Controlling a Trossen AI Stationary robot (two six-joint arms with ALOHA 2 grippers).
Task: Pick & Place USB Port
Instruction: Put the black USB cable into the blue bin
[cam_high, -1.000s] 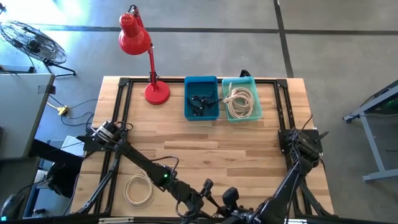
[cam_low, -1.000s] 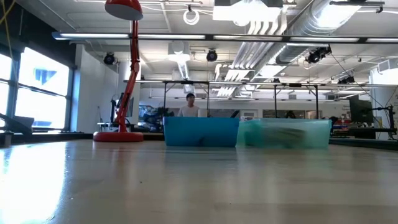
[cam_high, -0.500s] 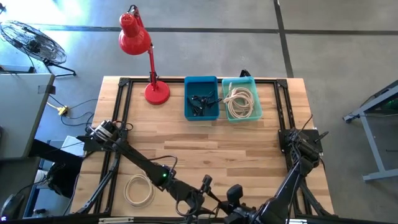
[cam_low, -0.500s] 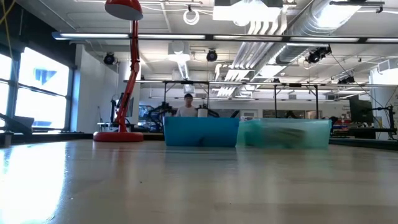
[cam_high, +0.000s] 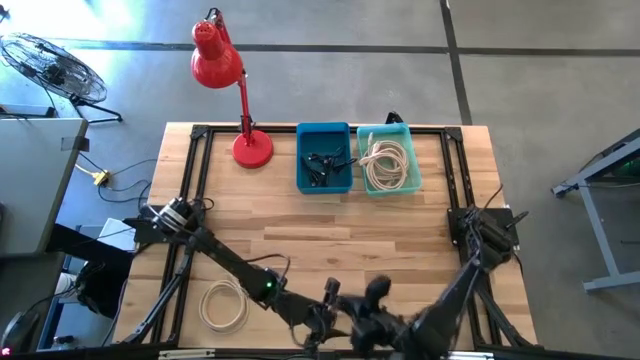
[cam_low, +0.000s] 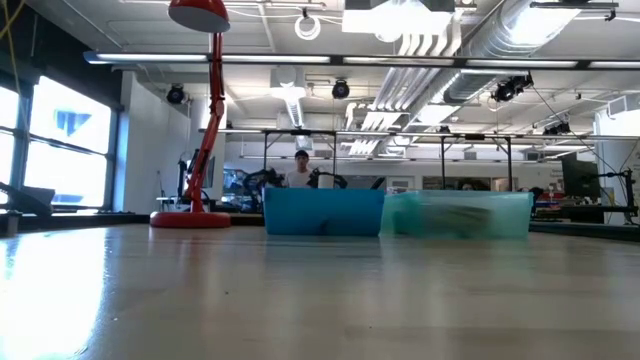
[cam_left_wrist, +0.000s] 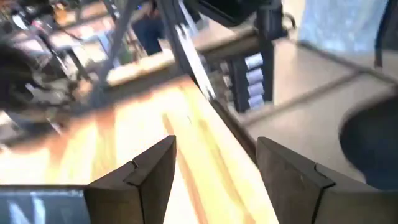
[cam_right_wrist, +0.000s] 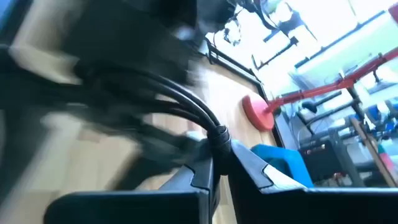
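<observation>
The blue bin (cam_high: 325, 158) at the far middle of the table holds several dark USB parts (cam_high: 322, 163); in the low view it is the blue bin (cam_low: 323, 212). My left gripper (cam_high: 330, 293) hovers at the near middle of the table, and in the left wrist view my left gripper (cam_left_wrist: 214, 165) is open over bare wood. My right gripper (cam_high: 376, 291) is just right of it. In the right wrist view my right gripper (cam_right_wrist: 224, 165) is shut with a black cable between the fingers. The black cable (cam_right_wrist: 186, 102) runs out beyond them.
A teal bin (cam_high: 388, 160) with a coiled white cable stands right of the blue bin. A red desk lamp (cam_high: 250, 145) stands at the far left. Another white cable coil (cam_high: 222, 305) lies near the left near edge. A person (cam_low: 302, 170) shows behind the table.
My right gripper has moved from the table's near edge toward the far edge, closing in beside my left gripper. The left arm has shifted only slightly. The bins, the lamp and the coil have stayed put.
</observation>
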